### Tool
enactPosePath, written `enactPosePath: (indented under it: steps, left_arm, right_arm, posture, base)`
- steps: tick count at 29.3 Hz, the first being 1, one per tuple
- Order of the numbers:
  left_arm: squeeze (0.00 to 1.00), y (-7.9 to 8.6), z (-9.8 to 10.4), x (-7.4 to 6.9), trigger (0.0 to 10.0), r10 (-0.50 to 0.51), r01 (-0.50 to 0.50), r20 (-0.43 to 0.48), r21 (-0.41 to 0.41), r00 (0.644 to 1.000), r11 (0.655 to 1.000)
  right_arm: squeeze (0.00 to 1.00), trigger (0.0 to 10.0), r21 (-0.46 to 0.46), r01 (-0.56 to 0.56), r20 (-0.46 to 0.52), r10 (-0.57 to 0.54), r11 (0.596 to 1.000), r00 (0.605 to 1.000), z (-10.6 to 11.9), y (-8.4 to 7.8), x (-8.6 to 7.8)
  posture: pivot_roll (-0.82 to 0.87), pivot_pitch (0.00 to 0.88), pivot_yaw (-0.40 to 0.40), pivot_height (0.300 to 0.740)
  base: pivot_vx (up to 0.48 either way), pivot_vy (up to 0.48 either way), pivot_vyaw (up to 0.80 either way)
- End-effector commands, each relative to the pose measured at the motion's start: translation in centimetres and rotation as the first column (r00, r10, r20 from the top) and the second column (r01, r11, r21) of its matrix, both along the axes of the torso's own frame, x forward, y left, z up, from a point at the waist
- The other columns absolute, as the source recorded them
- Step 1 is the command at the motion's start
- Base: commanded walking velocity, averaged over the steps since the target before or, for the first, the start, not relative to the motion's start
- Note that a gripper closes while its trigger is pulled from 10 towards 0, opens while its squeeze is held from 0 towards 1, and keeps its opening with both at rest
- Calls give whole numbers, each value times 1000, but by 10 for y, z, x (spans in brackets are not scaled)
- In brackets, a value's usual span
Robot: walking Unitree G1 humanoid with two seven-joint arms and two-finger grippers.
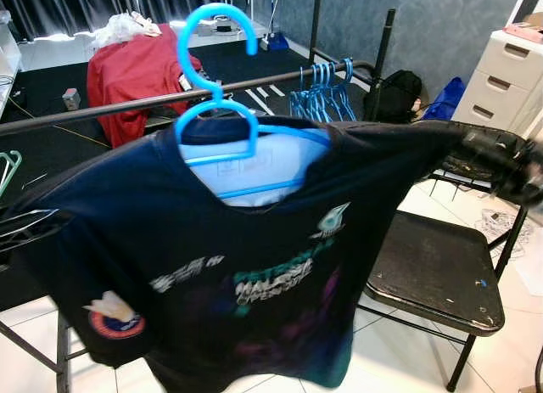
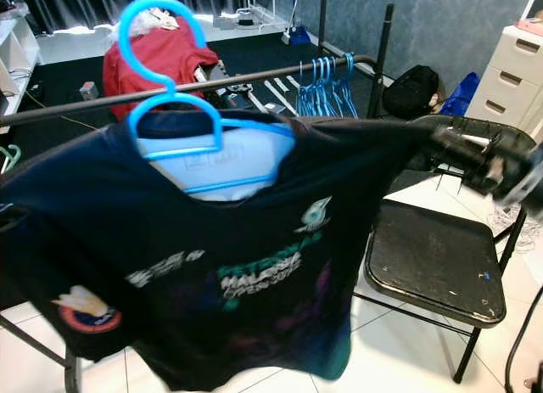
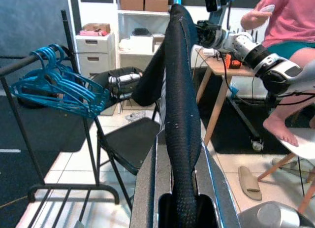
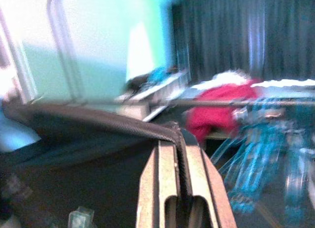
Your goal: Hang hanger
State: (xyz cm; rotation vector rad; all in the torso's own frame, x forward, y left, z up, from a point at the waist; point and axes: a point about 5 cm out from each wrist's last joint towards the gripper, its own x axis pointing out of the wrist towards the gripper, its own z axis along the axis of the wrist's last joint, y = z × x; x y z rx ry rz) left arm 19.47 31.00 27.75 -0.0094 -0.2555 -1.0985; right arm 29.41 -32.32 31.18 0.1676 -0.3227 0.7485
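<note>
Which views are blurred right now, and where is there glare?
Right wrist view: smeared throughout, with a blown-out bright patch at one corner; the rail streaks. Eye views: mostly sharp, but the right gripper and the shirt hem blur. Left wrist view: sharp, evenly lit.

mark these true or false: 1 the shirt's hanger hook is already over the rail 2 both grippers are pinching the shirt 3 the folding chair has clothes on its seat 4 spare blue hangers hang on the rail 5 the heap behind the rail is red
1. False. The blue hanger has its hook raised above the rail, in front of it, not yet resting on it.
2. True. The left gripper and the right gripper are each shut on an edge of the dark shirt, holding it spread.
3. False. The seat of the black folding chair is bare.
4. True. A bunch of spare blue hangers hangs near the rail's far end.
5. True. The red heap lies behind the rail.
</note>
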Motion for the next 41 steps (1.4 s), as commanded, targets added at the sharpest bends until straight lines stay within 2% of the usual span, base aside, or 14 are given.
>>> enactPosePath:
  steps: [1,4,11,13,16,17,25,27,28,33,37,38,40,41]
  left_arm:
    - [0,4,0,-5,10000,10,-9,24,-45,1000,999]
    - [0,-1,8,-12,10000,-22,31,91,-107,996,994]
    - [0,-9,18,-18,10000,-75,99,168,-143,983,985]
    - [0,-18,31,-26,10000,-137,179,243,-156,960,971]
    - [0,-26,39,-28,10000,-164,222,292,-179,942,959]
    - [0,-29,42,-25,10000,-156,223,308,-195,938,955]
    - [0,-34,46,-13,10000,-58,166,354,-284,934,944]
    - [0,-34,46,-13,10000,-58,166,354,-284,934,944]
    - [0,-38,44,-8,10000,-28,141,346,-305,938,942]
    - [0,-53,37,10,10000,32,85,301,-369,953,925]
    - [0,-60,34,14,10000,27,94,285,-404,958,910]
    - [0,-69,27,19,10000,20,86,252,-399,967,913]
    - [0,-69,27,19,10000,20,86,252,-399,967,913]
    - [0,-77,19,25,10000,32,49,216,-357,976,933]
  right_arm:
    - [0,0,60,133,16,-134,989,991,6,-20,-2]
    - [0,0,68,320,-45,-317,945,947,-2,-36,8]
    - [0,0,76,456,-126,-445,887,886,-13,-47,15]
    - [0,0,67,548,-219,-524,834,823,-26,-57,19]
    - [0,0,7,546,-289,-521,838,803,-44,-51,25]
    - [0,0,-50,484,-330,-472,873,817,-58,-39,29]
    - [0,0,-170,198,-486,-257,965,835,-115,20,33]
    - [0,0,-170,198,-486,-257,965,835,-115,20,33]
    - [0,0,-164,113,-509,-182,980,841,-125,40,32]
    - [0,0,-125,-30,-507,-38,992,861,-131,81,31]
    - [0,0,-150,-29,-499,-50,988,865,-134,88,33]
    - [110,10000,-114,-24,-482,-35,993,875,-132,96,35]
    - [110,10000,-114,-24,-482,-35,993,875,-132,96,35]
    - [1000,10000,-81,-67,-448,24,994,894,-126,105,32]
  posture:
    - [-73,34,-8,740]
    - [-73,32,-14,740]
    - [-74,32,-15,740]
    - [-71,35,-21,740]
    - [-70,39,-23,740]
    - [-71,40,-22,740]
    - [-72,42,-23,740]
    - [-72,42,-23,740]
    - [-72,48,-19,740]
    - [-77,49,-18,740]
    - [-78,50,-19,740]
    - [-77,49,-19,740]
    - [-77,49,-19,740]
    - [-75,50,-19,740]
  base:
    - [0,0,0]
    - [0,0,0]
    - [0,0,0]
    - [0,0,0]
    - [0,0,0]
    - [0,0,0]
    - [0,0,0]
    - [0,0,0]
    - [0,0,0]
    - [0,0,0]
    - [0,0,0]
    - [0,0,0]
    - [0,0,0]
    - [0,0,0]
